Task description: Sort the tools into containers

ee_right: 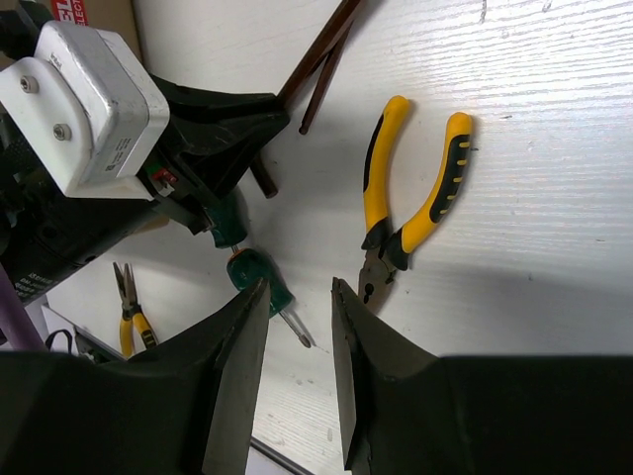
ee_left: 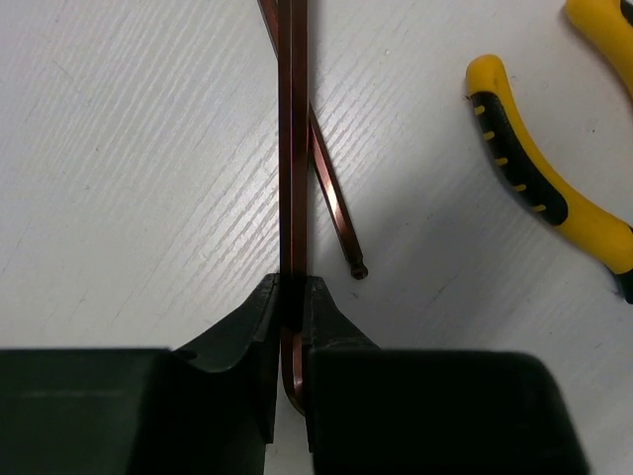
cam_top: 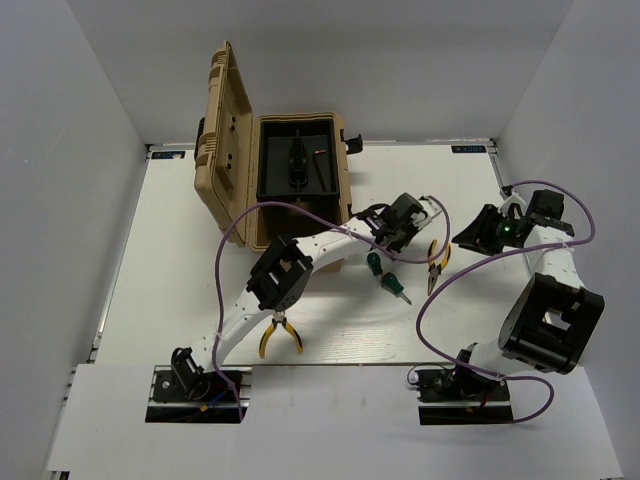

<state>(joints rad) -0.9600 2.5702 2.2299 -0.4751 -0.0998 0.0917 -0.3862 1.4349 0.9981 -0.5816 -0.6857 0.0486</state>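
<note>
My left gripper (ee_left: 292, 287) is shut on a thin dark brown hex key (ee_left: 293, 148), its bend between the jaws. The second hex key (ee_left: 334, 213) lies on the table under it, crossing it. In the top view this gripper (cam_top: 405, 222) is right of the open tan toolbox (cam_top: 228, 140). My right gripper (ee_right: 300, 297) is open and empty, above the table to the right of yellow pliers (ee_right: 410, 198). Both screwdrivers (cam_top: 375, 263) (cam_top: 397, 287) and these pliers (cam_top: 437, 262) lie mid-table. The other pliers (cam_top: 280, 335) lie under the left arm.
The toolbox's black inner tray (cam_top: 270, 188) holds a dark item; its lid stands open at the left. Purple cables (cam_top: 450, 290) loop over the table from both arms. White walls enclose the table at the back and sides.
</note>
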